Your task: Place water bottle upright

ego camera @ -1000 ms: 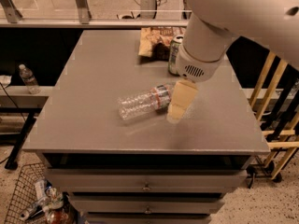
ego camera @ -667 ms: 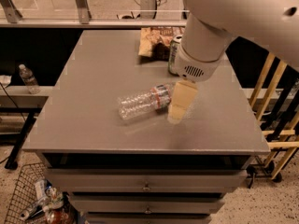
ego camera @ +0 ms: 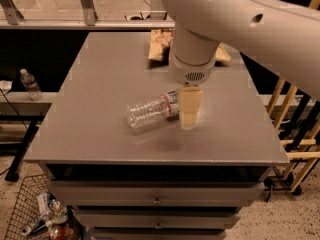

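Water bottle (ego camera: 149,112) lay on its side on the table (ego camera: 100,74), with the hand (ego camera: 189,115) at its cap end.

The water bottle rested flat near the middle of the grey table, base toward the left, label band toward the right. The hand hung down from the arm right at that end and hid the cap; whether it was spread or pinching the bottle could not be told. A snack bag (ego camera: 159,45) lay near the table's far edge.

Water bottle (ego camera: 149,112) on table (ego camera: 100,79), gripper (ego camera: 189,115) at its right
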Controlling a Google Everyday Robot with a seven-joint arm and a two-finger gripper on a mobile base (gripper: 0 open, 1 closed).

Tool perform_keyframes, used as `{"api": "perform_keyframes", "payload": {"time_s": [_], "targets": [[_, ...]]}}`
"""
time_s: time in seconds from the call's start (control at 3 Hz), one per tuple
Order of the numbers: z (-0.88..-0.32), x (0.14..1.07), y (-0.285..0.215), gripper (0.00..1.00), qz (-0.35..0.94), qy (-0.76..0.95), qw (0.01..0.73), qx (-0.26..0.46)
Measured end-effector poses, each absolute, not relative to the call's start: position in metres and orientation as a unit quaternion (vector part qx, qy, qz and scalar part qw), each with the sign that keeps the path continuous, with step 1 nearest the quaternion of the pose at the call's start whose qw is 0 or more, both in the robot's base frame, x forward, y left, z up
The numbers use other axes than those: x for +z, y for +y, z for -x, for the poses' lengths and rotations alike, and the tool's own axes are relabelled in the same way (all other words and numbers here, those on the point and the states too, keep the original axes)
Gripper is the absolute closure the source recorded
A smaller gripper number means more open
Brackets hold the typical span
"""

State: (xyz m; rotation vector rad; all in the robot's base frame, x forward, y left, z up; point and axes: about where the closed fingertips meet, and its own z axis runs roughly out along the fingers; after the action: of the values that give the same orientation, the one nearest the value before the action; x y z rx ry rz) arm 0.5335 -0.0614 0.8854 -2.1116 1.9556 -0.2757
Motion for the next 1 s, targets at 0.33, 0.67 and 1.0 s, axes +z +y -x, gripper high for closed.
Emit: {"api": "perform_keyframes", "payload": {"time_s": [0.33, 0.67, 1.0], "targets": [[-0.541, 0.878, -0.058, 0.00, 0.782, 0.609, 0.106, -0.080], [-0.552, 0.870, -0.064, 0.00, 0.825, 0.556, 0.090, -0.035], [-0.557, 0.865, -0.068, 0.00, 0.866, 0.493, 0.078, -0.012]]}}
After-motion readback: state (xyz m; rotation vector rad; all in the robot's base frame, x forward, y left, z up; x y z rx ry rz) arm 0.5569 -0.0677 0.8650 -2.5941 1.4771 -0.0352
